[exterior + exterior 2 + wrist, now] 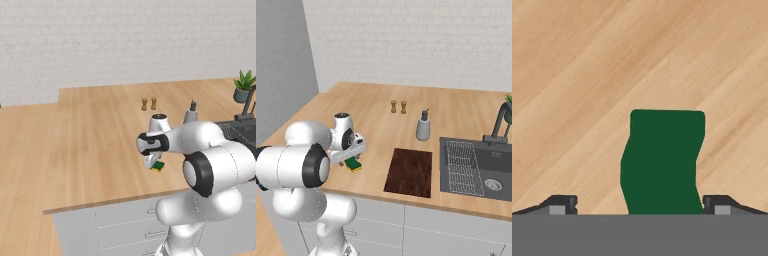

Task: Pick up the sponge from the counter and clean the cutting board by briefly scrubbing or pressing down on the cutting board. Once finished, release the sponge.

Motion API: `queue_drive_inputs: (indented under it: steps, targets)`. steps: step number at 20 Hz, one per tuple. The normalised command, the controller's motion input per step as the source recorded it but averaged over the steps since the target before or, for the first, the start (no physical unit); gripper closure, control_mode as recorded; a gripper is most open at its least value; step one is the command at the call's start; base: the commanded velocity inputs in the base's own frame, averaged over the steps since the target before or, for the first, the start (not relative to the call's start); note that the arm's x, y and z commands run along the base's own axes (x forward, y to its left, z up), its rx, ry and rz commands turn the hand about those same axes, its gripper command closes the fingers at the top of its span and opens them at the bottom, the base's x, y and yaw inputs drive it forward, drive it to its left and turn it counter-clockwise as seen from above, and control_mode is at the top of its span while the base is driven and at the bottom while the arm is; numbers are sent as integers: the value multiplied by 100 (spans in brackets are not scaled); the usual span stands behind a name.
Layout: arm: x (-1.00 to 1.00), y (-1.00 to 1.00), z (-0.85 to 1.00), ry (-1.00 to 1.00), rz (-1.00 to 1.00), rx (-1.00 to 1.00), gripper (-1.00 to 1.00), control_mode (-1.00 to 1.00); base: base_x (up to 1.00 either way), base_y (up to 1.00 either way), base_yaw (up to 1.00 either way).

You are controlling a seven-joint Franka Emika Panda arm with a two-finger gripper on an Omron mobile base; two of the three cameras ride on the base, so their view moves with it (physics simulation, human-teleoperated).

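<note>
Counter [376, 125] carries sponge [354, 164], cutting board [410, 171], soap dispenser [423, 126], two shakers [398, 106].

No readable text, label, brand, number or sign appeared on any surface or object in these views.

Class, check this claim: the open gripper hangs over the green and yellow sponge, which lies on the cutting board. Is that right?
One detail is wrong. The sponge lies on the bare counter, apart from the cutting board, as the right base view shows. The gripper is indeed open over it.
</note>
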Motion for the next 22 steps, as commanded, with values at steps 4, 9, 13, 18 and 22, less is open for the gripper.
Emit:
queue_drive_inputs:
  steps: [4,9,13,18,22]
  targets:
    - [4,0,-24,0,0,0,-100,-100,0,0,0]
    - [3,-2,-19,0,1,0,-100,-100,0,0,0]
    - [7,-6,-16,1,0,0,-100,-100,0,0,0]
    - [6,-9,-9,0,0,0,-100,-100,0,0,0]
    - [0,0,0,0,0,0,-100,-100,0,0,0]
